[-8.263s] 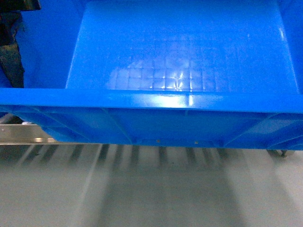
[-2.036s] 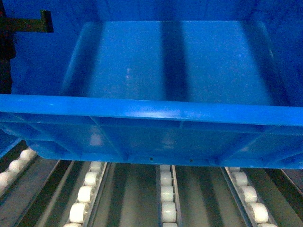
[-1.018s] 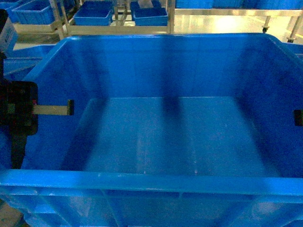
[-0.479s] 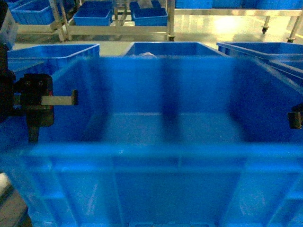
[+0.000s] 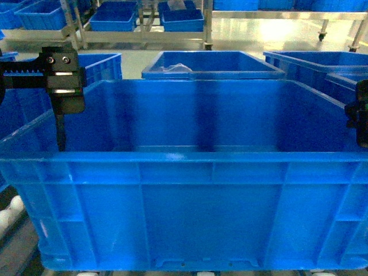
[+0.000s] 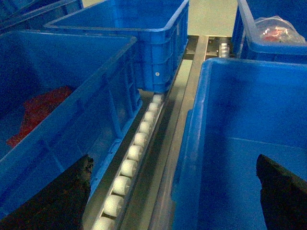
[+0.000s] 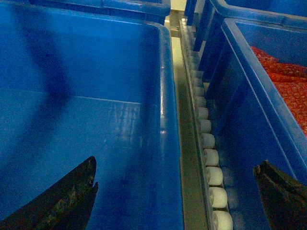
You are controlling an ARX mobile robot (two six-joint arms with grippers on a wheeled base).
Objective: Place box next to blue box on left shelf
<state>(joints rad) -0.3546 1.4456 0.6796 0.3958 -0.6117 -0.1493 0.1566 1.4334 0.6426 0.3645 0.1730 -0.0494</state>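
Observation:
The box [image 5: 184, 201] sits level on the left shelf, whose white rollers [image 6: 135, 152] run along its left wall, with more rollers [image 7: 209, 157] along its right wall. Its inside is bare. A blue box [image 6: 67, 96] holding something red stands just left of it, across the roller track. My left gripper [image 6: 172, 196] hangs open over the box's left rim [image 6: 192, 143], touching nothing; the head view shows the left gripper [image 5: 62, 109] raised above that rim. My right gripper [image 7: 172, 196] is open astride the right rim [image 7: 168, 115] and shows at the frame edge in the head view [image 5: 359, 115].
Another blue crate [image 7: 268, 96] with red contents stands close on the right. More blue crates [image 5: 210, 64] sit farther along the rollers, one [image 6: 273, 28] holding a plastic bag. Steel-tube racks [image 5: 144, 23] with blue bins stand across the aisle.
The box has dropped from a tilted, held position to rest level on the rollers. Both grippers have come off its walls, and the left one has risen above the rim.

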